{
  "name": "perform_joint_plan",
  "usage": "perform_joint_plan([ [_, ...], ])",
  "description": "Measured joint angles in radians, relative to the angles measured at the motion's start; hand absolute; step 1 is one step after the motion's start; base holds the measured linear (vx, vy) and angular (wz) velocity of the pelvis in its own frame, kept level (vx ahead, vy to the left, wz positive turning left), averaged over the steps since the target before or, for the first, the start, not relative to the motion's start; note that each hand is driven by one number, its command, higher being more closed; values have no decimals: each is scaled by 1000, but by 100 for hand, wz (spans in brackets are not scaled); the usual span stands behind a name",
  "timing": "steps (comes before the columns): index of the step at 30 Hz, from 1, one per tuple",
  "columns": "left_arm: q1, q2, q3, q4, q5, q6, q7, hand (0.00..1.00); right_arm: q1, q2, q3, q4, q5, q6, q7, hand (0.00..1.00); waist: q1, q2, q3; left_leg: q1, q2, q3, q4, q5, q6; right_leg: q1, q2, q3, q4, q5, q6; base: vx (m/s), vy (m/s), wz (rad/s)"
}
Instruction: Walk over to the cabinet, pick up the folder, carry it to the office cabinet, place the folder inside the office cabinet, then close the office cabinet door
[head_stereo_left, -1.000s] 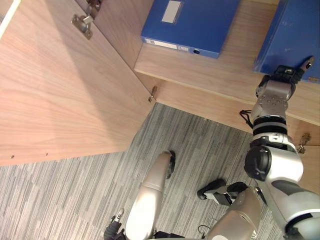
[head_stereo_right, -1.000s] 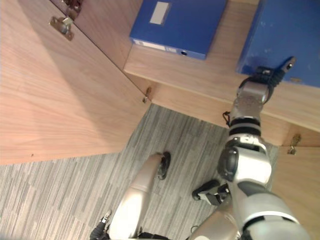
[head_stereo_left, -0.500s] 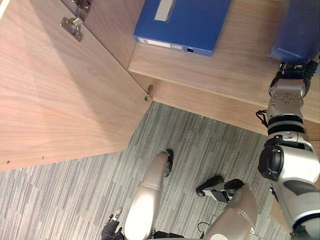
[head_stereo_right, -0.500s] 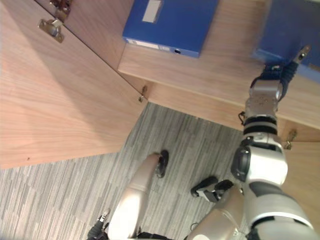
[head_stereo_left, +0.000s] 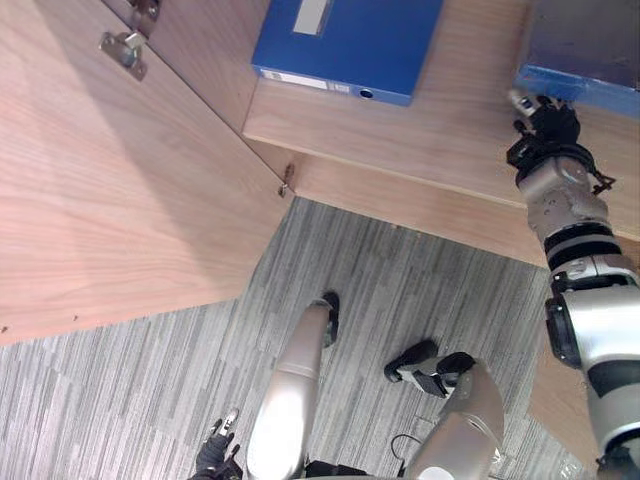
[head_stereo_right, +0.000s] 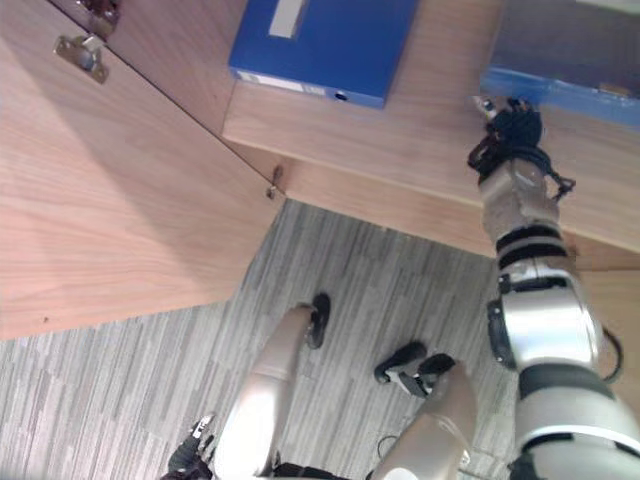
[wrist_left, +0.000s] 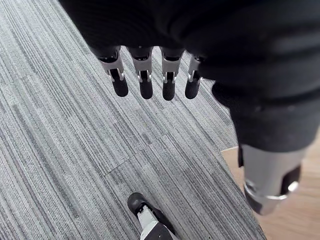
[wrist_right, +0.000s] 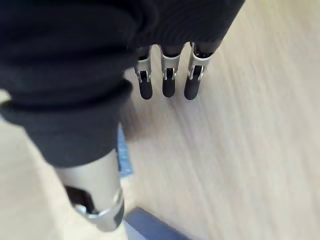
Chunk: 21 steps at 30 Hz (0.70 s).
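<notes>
The blue folder (head_stereo_left: 585, 50) lies on the wooden cabinet shelf (head_stereo_left: 450, 130) at the far right. My right hand (head_stereo_left: 545, 125) hovers over the shelf just in front of the folder's near edge, open and holding nothing. In the right wrist view its fingers (wrist_right: 168, 85) are straight above the wood, and a blue corner of the folder (wrist_right: 155, 225) shows beside the thumb. A second blue folder (head_stereo_left: 345, 40) lies flat further left on the same shelf. My left hand (head_stereo_left: 218, 455) hangs low by the floor, its fingers (wrist_left: 146, 82) straight and empty.
The cabinet door (head_stereo_left: 120, 200) stands wide open at the left, with a metal hinge (head_stereo_left: 120, 50) near its top. Grey striped carpet (head_stereo_left: 150, 400) covers the floor in front of the cabinet.
My right hand has opened and let go of the folder, which now rests on the shelf. The hand has turned and moved a little to the left. The view has shifted slightly.
</notes>
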Motion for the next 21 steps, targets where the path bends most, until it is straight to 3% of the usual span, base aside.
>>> perform_joint_plan([
  [1, 0, 1, 1, 0, 0, 0, -2, 0, -4, -2, 12, 4, -24, 3, 4, 0, 0, 0, 0, 1, 0, 0, -1, 0, 1, 0, 0, 0, -1, 0, 0, -5, 17, -4],
  [3, 0, 13, 5, 0, 6, -1, -12, 0, -23, -20, 91, 5, -201, 32, 53, 0, 1, -5, 3, 10, 1, 6, -16, 7, 1, 2, 1, 2, -8, 3, -4, 0, 0, 0],
  [6, 1, 25, 4, -1, 30, 0, -40, 0, -26, -21, 106, 3, -364, 38, 119, 0, 5, -8, 2, 17, 7, 7, -32, 15, -1, 3, 11, 1, -20, 7, -9, -5, -11, -3],
  [11, 3, 41, 4, 1, 42, 0, -63, 0, -13, -21, 106, 1, -577, 33, 141, 0, 6, -13, 4, 28, 20, 13, -51, 20, -3, 7, 28, 2, -44, 19, -12, -7, -3, -8],
  [15, 3, 49, 5, 2, 45, -1, -68, 0, 74, -42, 108, -85, -818, 29, 171, 0, 0, -44, 1, 33, 25, 19, -64, 25, -3, 8, 34, 2, -60, 26, -10, 0, 2, -1],
  [19, 6, 68, 2, 5, 61, 5, -99, 0, 222, -74, 142, -254, -824, -4, 297, 0, -10, -80, -6, 45, 33, 32, -78, 25, -2, 12, 42, 8, -79, 36, -9, 4, 18, -7],
  [21, 6, 79, -25, 28, 64, 7, -124, 0, 340, -59, 145, -346, -787, -24, 357, 0, -19, -103, -13, 78, 48, 43, -102, 25, -2, 33, 69, 18, -120, 56, -6, 3, 29, -28],
])
